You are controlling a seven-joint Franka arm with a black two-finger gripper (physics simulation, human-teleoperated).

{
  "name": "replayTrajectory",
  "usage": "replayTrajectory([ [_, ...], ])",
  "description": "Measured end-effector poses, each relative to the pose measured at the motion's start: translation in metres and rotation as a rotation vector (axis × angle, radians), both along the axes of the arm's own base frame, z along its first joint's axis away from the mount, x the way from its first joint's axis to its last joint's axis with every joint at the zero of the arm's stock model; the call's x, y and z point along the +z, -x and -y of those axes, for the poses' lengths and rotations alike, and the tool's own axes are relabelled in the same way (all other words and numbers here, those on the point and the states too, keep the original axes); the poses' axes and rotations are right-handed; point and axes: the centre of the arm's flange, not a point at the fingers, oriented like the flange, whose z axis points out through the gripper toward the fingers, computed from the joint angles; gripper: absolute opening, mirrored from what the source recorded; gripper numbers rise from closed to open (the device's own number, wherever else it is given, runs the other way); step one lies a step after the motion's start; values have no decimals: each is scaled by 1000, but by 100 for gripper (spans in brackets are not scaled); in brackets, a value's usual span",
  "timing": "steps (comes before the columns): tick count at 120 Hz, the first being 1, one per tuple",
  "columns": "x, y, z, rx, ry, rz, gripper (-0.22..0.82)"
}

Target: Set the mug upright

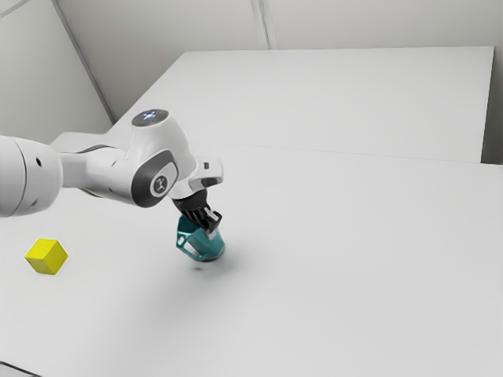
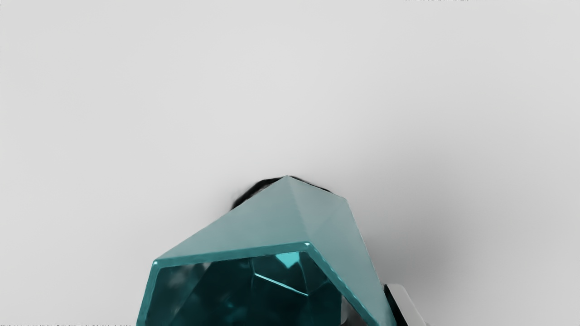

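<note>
Your claw [image 1: 211, 229] looks closed on the mug [image 1: 202, 247], which sits at its seven o'clock in the exterior view. The mouth leans toward ten (base toward four), the tilt you'd need to right.

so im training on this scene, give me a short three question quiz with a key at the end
1. True or false: the teal mug stands upright.
2. Seen in the wrist view, the mug's rim is: a) circular, b) wavy, c) straight-edged with corners.
3. Fill in the blank: in the exterior view, the yellow cube lies toward the view's ____ from the mug.

Key: 1. false; 2. c; 3. left
</note>
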Motion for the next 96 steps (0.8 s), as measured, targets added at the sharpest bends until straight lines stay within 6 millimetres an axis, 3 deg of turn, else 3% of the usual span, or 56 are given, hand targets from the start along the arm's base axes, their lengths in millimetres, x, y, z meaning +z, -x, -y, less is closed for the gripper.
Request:
replayTrajectory([
  [23,4,1,-2,28,6,6,30],
  [48,15,1,-1,39,4,24,49],
  [59,44,2,2,39,-5,63,53],
  [75,101,-4,23,7,-9,111,56],
  [87,135,-14,15,29,-6,124,58],
  [96,180,-26,11,42,2,155,59],
])
